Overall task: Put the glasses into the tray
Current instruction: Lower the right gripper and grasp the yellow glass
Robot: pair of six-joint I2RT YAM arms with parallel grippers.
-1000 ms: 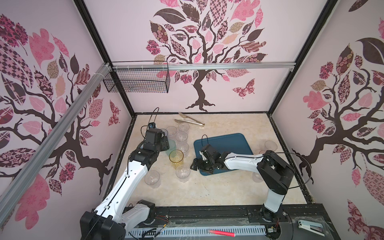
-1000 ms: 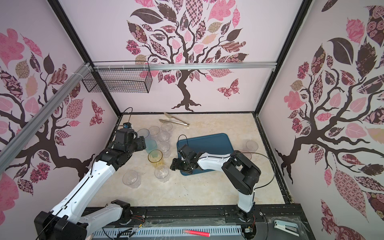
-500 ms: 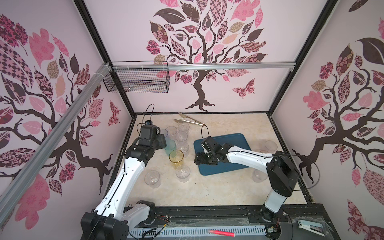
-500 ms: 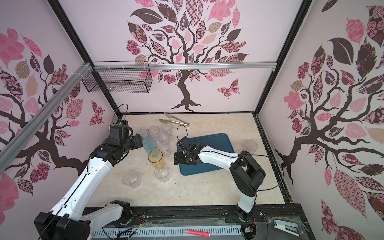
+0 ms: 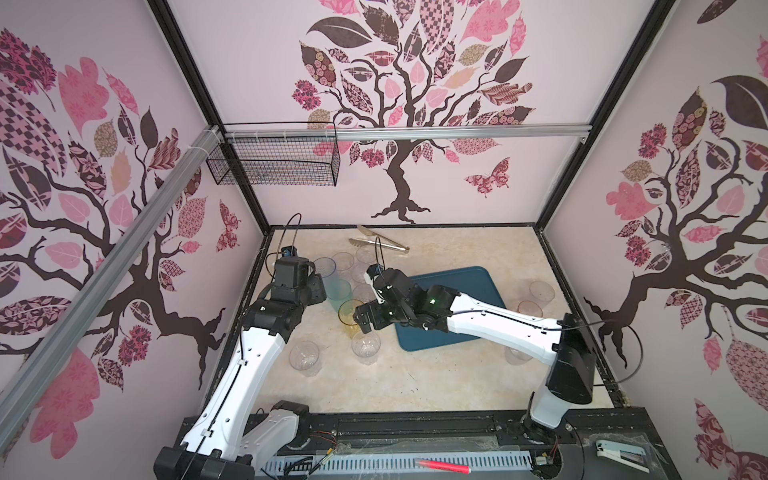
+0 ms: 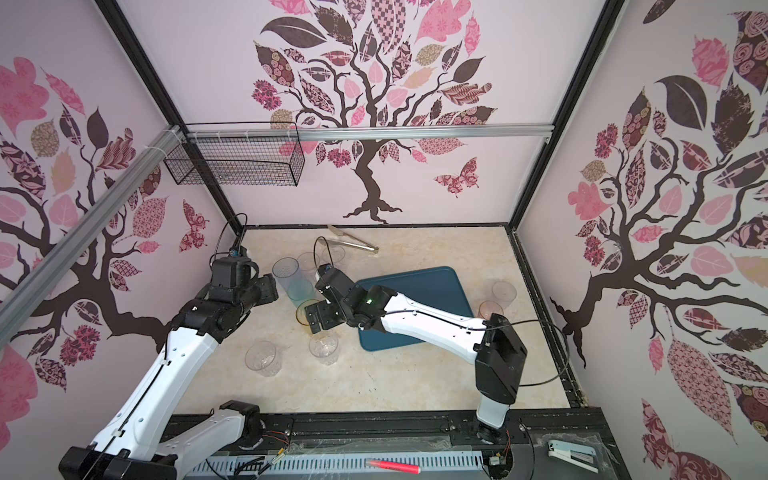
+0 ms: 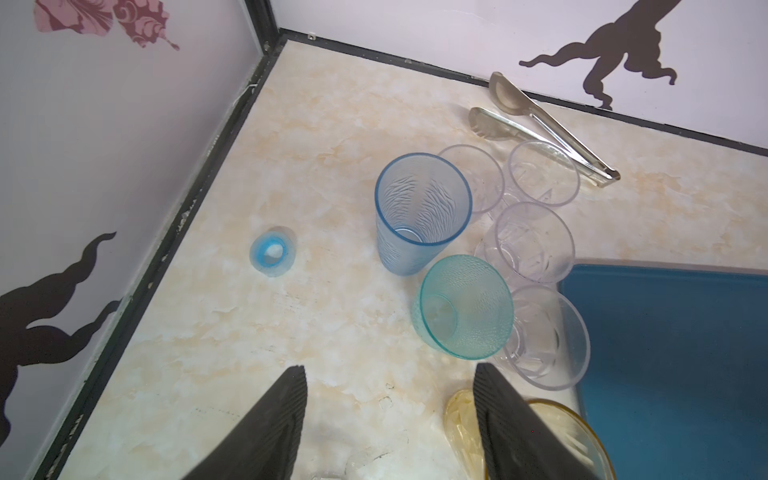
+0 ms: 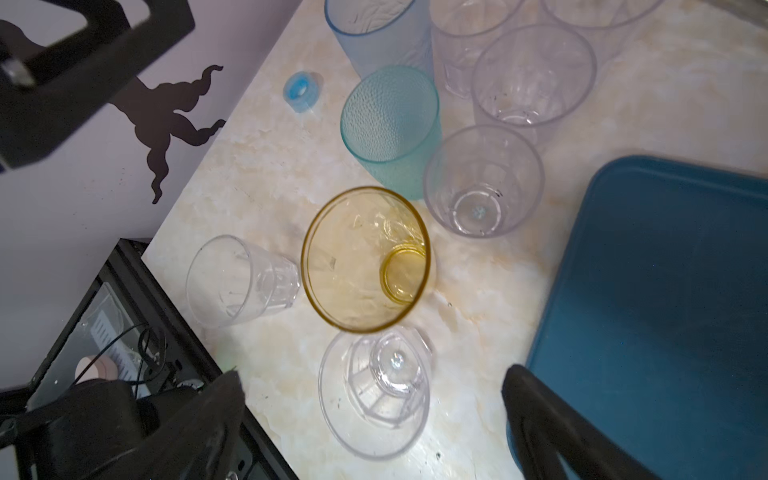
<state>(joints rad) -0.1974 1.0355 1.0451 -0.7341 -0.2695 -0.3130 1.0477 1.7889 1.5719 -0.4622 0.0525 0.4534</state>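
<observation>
Top views: in both, the tray (image 5: 465, 286) lay flat on the table (image 5: 436, 378), bare wherever my right arm did not hide it. Most glasses (image 5: 343, 262) stood bunched just left of it, and a pink glass (image 6: 490, 309) stood off its right edge. I judged we were at the first pick. My right tool (image 5: 365, 321) hung by the amber glass (image 5: 348, 312), and my left tool (image 5: 321, 291) sat beside the teal glass (image 5: 337, 290).

Left wrist: the left tool's fingers (image 7: 270, 424) were spread, with only table between them and nothing held. The blue glass (image 7: 422, 208) was tall and tapered with wavy ribbing. The teal one was dimpled. The clear ones by the tray's edge were short and faceted. The tongs (image 7: 548, 124) looked like polished metal.

Right wrist: the right tool's fingers (image 8: 552, 424) were spread wide and empty over the faceted glass (image 8: 374, 395), which was squat with cut sides and a thick base. The amber glass's rim overlapped it in this view, so I couldn't tell whether they touched. As I judged it, the next move called for lowering the fingers either side of one wall without nudging its neighbour. These slick walls would want a firm, square pinch.
</observation>
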